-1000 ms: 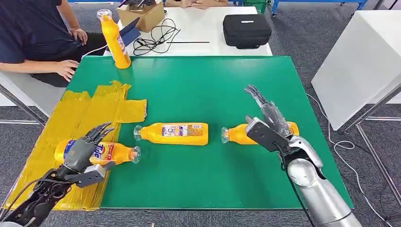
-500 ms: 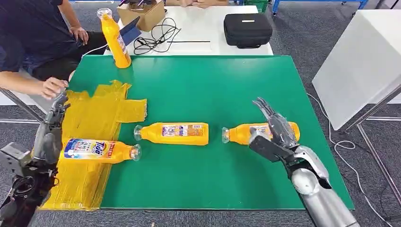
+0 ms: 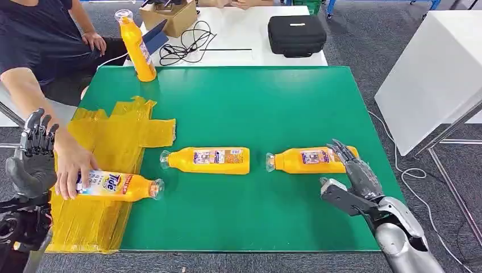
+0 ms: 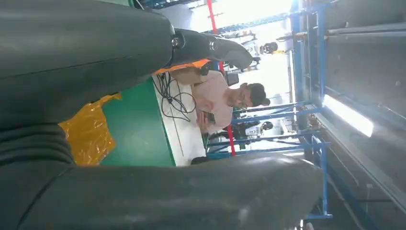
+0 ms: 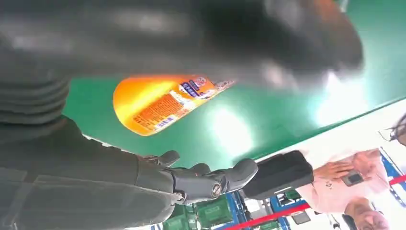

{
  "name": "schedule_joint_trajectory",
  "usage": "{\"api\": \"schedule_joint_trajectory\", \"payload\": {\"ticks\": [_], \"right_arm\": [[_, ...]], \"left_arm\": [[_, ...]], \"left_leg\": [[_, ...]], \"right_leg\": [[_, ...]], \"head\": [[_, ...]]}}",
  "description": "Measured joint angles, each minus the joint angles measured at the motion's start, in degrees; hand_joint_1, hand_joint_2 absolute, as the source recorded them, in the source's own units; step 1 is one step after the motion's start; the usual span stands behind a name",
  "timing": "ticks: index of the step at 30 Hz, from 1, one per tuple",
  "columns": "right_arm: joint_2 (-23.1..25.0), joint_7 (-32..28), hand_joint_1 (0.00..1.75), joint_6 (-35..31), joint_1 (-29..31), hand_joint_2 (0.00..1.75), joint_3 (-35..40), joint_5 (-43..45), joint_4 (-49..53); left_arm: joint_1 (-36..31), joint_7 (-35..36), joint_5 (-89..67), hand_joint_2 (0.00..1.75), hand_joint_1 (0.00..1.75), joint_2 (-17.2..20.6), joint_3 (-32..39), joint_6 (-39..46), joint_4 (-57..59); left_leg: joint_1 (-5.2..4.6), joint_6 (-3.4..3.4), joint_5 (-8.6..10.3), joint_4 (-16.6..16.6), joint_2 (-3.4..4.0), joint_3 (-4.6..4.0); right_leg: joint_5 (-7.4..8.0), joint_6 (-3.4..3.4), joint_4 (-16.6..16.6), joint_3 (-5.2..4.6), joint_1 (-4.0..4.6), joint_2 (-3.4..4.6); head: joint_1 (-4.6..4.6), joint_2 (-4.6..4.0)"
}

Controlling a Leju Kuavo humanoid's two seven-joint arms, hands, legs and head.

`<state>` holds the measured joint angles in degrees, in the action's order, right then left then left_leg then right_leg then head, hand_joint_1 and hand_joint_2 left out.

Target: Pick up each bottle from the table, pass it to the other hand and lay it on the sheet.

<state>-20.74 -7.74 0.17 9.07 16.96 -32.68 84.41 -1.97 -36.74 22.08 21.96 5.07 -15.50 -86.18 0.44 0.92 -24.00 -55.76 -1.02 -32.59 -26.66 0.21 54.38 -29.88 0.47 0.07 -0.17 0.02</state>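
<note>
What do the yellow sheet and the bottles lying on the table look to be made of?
The yellow sheet looks like thin plastic film, glossy and crinkled, with ragged uneven edges. The lying bottles, middle bottle and right bottle, look like orange plastic, smooth and slightly shiny, with printed paper or film labels and clear-looking caps. The bottle on the sheet looks the same; a person's hand rests on it.

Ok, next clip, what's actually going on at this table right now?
A humanoid is working through orange bottles on a green table. One bottle lies on the yellow sheet, and a person's hand rests on it. The robot's left hand is raised beside the sheet, holding nothing. Its right hand, fingers apart, sits at the base end of the right-hand lying bottle without gripping it. A middle bottle lies on the table, and another one stands at the far edge.
</note>
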Motion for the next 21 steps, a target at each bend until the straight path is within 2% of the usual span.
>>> {"api": "schedule_joint_trajectory", "payload": {"ticks": [4, 7, 11, 17, 21], "right_arm": [[0.24, 1.95, 0.00, 1.82, 2.21, 1.75, 0.87, -2.31, -0.43], [1.66, 5.10, 0.00, 3.59, 7.18, 1.75, 3.22, -3.30, -1.84], [2.43, 6.34, 0.00, 3.56, 10.19, 1.75, 5.74, -3.32, -2.95], [3.91, 6.16, 0.00, 3.28, 14.22, 1.75, 9.36, -4.22, -7.92], [4.94, 6.38, 0.00, 3.26, 16.68, 1.75, 11.02, -5.38, -10.73]], "left_arm": [[-0.03, 3.11, 3.35, 0.00, 0.00, -0.79, 0.59, -0.82, -0.35], [-0.41, 6.10, 8.53, 0.00, 0.00, -0.41, 2.38, -3.87, -0.33], [-1.49, 7.06, 7.02, 0.00, 0.00, -0.50, 3.21, -5.03, -0.33], [-2.57, 6.38, 5.49, 0.00, 0.00, -1.14, 2.69, -3.96, 0.31], [-2.81, 6.36, 5.33, 0.00, 0.00, -1.35, 2.40, -3.85, 0.72]], "left_leg": [[-0.02, 0.00, 0.01, 0.01, 0.02, -0.04], [0.00, -0.01, 0.03, 0.00, 0.44, 0.03], [0.02, -0.01, 0.06, -0.01, 0.16, 0.02], [0.00, -0.01, 0.05, 0.00, 0.43, -0.02], [0.00, -0.01, 0.05, -0.01, 0.36, -0.03]], "right_leg": [[0.01, 0.00, 0.02, 0.02, 0.00, 0.04], [0.18, -0.11, 0.02, -0.11, 0.01, 0.36], [0.17, -0.11, 0.03, -0.07, 0.01, 0.25], [0.18, -0.10, 0.05, -0.11, 0.01, 0.39], [0.18, -0.10, 0.05, -0.11, 0.01, 0.37]], "head": [[0.02, 0.00], [0.00, 0.00], [0.00, 0.00], [0.02, 0.00], [0.02, 0.00]]}}
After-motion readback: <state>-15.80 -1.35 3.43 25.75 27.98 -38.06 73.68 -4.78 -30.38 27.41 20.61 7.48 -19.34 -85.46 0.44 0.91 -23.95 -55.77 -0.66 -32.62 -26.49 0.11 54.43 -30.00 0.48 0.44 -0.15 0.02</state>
